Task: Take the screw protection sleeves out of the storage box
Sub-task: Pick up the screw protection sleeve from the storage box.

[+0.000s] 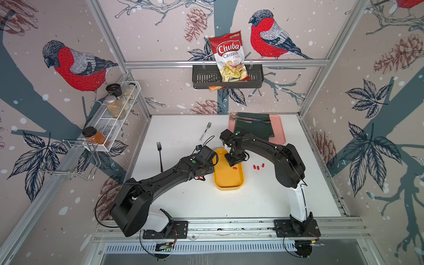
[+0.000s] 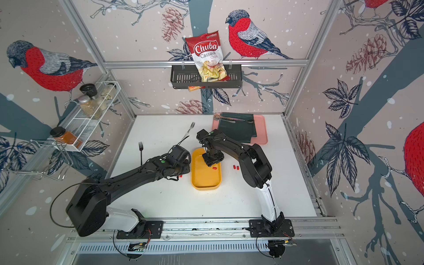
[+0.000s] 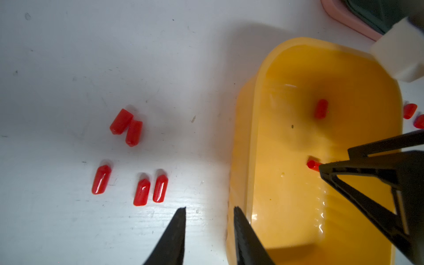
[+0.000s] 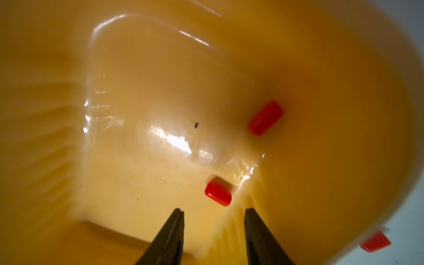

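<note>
The yellow storage box sits mid-table between both arms. Two red screw protection sleeves lie inside it: one near the middle, another just ahead of my right gripper. That gripper stands open and empty, low in the box. Only one sleeve in the box shows in the top views. Several sleeves lie on the table left of the box, and three lie right of it. My left gripper is open and empty, just outside the box's left wall.
A pink tray with a dark green cloth and spoons lies at the back right. A silver fork and a black fork lie left of the box. A wall basket holds a chips bag.
</note>
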Robot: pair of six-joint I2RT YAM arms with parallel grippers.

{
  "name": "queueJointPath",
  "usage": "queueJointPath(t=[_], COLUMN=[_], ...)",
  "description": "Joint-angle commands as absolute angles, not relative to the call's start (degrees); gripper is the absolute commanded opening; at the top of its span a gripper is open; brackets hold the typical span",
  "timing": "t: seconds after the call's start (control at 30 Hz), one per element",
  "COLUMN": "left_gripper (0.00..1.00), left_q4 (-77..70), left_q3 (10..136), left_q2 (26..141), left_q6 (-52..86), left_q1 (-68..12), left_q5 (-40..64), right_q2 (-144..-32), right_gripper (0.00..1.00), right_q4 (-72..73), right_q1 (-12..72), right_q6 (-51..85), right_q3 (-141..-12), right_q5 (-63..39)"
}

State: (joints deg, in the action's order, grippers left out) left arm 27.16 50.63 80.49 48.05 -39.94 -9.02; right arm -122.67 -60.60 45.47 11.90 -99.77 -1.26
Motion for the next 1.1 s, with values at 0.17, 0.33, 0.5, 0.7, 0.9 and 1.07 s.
queueJointPath(t=[0.17, 0.33, 0.5, 0.7, 0.9, 1.07], left_gripper=[0.34, 0.34, 0.34, 0.33, 0.33, 0.33], left_q4=[25.76, 25.57, 25.58, 25.88, 26.13, 26.11], left_q3=[50.05, 50.01, 50.18, 50.45, 50.54, 50.88], left_q2=[80.07, 80.33, 80.42, 80.33, 80.42, 80.68], left_q6=[48.58, 48.60, 48.35, 48.16, 48.00, 47.81], left_q1=[-39.88, -39.90, -39.86, -39.90, -39.81, -39.81], left_q5=[-9.11, -9.02, -9.11, -9.32, -9.62, -9.49], right_q2=[-124.73, -125.52, -126.47, -127.25, -127.95, -127.48], right_gripper=[0.46, 0.44, 0.39, 0.26, 0.11, 0.02], right_q4=[-62.22, -62.46, -62.47, -62.33, -61.94, -61.70], right_q1=[46.66, 46.71, 46.76, 46.74, 46.56, 45.97], right_q6=[11.99, 12.31, 12.66, 13.53, 14.30, 15.14], right_q3=[-99.81, -99.40, -99.67, -99.15, -98.96, -100.09], right_q5=[0.61, 1.25, 1.49, 1.25, 2.23, 2.06])
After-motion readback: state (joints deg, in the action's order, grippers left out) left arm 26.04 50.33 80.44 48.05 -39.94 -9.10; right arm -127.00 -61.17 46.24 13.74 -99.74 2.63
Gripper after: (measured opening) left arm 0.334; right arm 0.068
